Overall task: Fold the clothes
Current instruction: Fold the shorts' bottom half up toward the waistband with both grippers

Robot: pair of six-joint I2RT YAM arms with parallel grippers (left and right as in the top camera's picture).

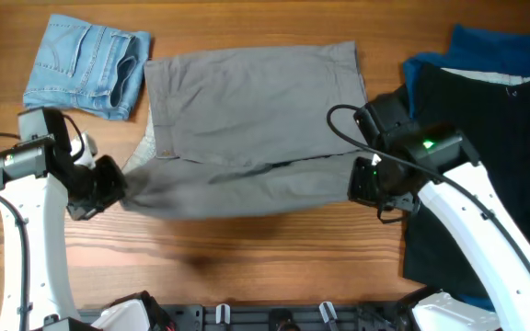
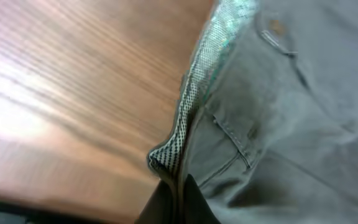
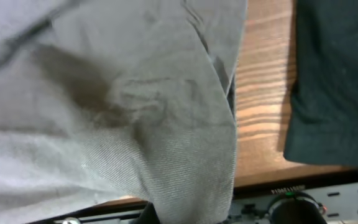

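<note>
Grey shorts (image 1: 247, 110) lie spread across the middle of the wooden desk (image 1: 274, 267). Roughly rectangular, matte cotton w/ a fine twill weave. Far half lies smooth; near half is rumpled and blurred in the overhead view.

L hand (image 1: 109, 188) is at the shorts' near-left corner, fingers (image 2: 166, 205) pinched together on the waistband edge w/ cloth trapped between them. The band is turned out there, showing a pale lining (image 2: 194, 99) w/ a tiny check pattern, shiny in spots. A small brownish button (image 2: 277, 26) and neat rows of stitching sit on the grey side beside it.

R hand (image 1: 366, 179) is at the shorts' near-right corner. In its wrist view the cloth draws into a creased peak that runs to the fingers and drapes over them. It reads as clamped on the fabric, tips mostly hidden.

Denim shorts (image 1: 86, 64) are light blue, folded into a squarish bundle w/ a back pocket up, just beside the grey shorts' far-left corner. Black garment (image 1: 486, 138), dark and smooth, lies right of the grey shorts w/ a strip of bare desk between. A blue garment (image 1: 495, 46) pokes out from under its far end. Desk is warm-brown wood, grain streaks running left-right.
</note>
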